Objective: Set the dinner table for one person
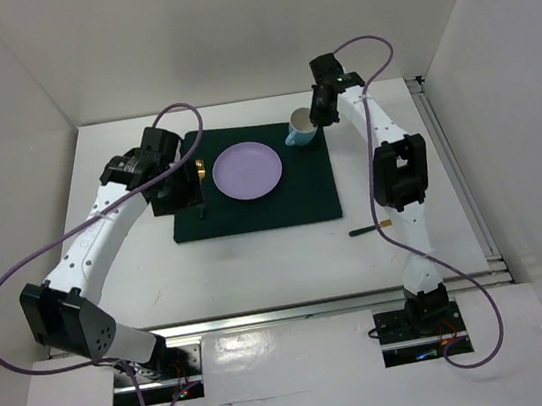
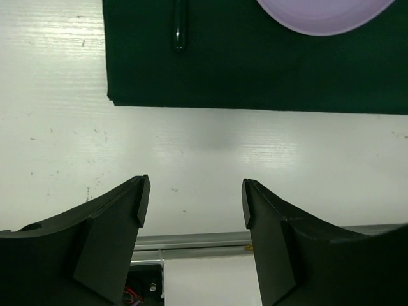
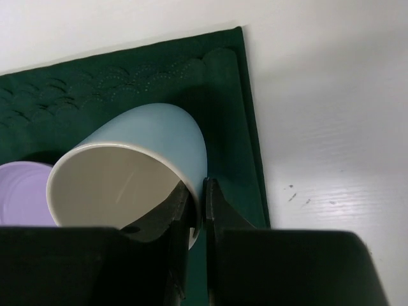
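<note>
The white dinner table (image 1: 260, 270) carries a dark green mat (image 1: 252, 211) with a lilac plate (image 1: 246, 170) on it. At the mat's far right corner a light blue cup (image 1: 299, 128) tilts, cream inside. My right gripper (image 3: 197, 188) is shut on the cup's (image 3: 159, 137) rim, one finger inside and one outside. My left gripper (image 2: 194, 197) stands open at the mat's (image 2: 255, 76) left part, holding nothing. A dark utensil handle (image 2: 179, 25) lies on the mat left of the plate (image 2: 325, 13).
A black-handled utensil with a gold end (image 1: 368, 230) lies on the table right of the mat. Metal rails run along the near edge (image 1: 316, 308) and the right edge (image 1: 459, 176). White walls enclose the table on three sides.
</note>
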`<state>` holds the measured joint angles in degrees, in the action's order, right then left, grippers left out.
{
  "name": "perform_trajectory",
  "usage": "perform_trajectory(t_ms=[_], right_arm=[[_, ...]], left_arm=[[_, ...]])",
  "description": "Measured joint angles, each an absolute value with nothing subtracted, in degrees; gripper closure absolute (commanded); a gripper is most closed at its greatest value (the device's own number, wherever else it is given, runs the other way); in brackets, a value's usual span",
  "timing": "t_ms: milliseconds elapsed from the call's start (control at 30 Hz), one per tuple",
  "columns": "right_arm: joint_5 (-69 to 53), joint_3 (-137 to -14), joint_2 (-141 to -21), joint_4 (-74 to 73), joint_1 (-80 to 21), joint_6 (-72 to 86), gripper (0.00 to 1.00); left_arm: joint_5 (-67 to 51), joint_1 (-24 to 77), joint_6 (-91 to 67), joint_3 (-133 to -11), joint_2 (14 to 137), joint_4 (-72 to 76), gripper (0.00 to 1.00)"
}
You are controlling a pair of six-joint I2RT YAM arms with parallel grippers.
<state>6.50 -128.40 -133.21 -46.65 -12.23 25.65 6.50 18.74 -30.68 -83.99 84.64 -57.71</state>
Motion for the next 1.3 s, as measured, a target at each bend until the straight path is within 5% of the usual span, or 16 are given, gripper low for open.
perform_trajectory(t_ms=[233, 300, 333, 433, 500, 667, 867, 1100, 1300], right_arm=[[6.5, -133.6, -138.1, -49.5, -12.6, 25.7, 0.99], [6.8, -133.6, -138.1, -49.5, -12.6, 25.7, 0.85], [6.9, -133.6, -138.2, -49.5, -12.7, 25.7, 0.68], [6.6, -133.7, -138.3, -49.4, -12.8, 26.0, 0.55], [6.0, -134.3, -138.3, -49.1, -12.8, 26.3, 0.31], [4.8, -136.0, -138.1, -48.9, -12.9, 26.6, 0.08], [2.5, -126.4, -128.6, -47.6, -12.2, 29.2, 0.06], [5.0, -85.9, -91.5, -43.7, -11.7, 36.6, 0.00], [6.5, -58.0, -76.1, -44.6, -12.3, 48.4, 0.31]], left_arm=[[6.2, 19.2, -31.6, -83.2, 81.2, -56.9, 0.22], [6.3, 19.2, -31.6, -83.2, 81.3, -57.0, 0.22], [6.3, 19.2, -31.6, -83.2, 81.3, -56.9, 0.21], [6.3, 19.2, -31.6, -83.2, 81.3, -57.0, 0.21], [6.4, 19.2, -31.5, -83.2, 81.4, -57.1, 0.20], [8.0, 19.2, -31.2, -85.1, 81.9, -58.4, 0.20], [11.2, 19.2, -29.4, -88.9, 82.0, -58.3, 0.10], [13.0, 19.2, -27.6, -93.1, 83.3, -58.2, 0.08], [11.5, 19.3, -27.0, -93.4, 86.5, -57.8, 0.10]])
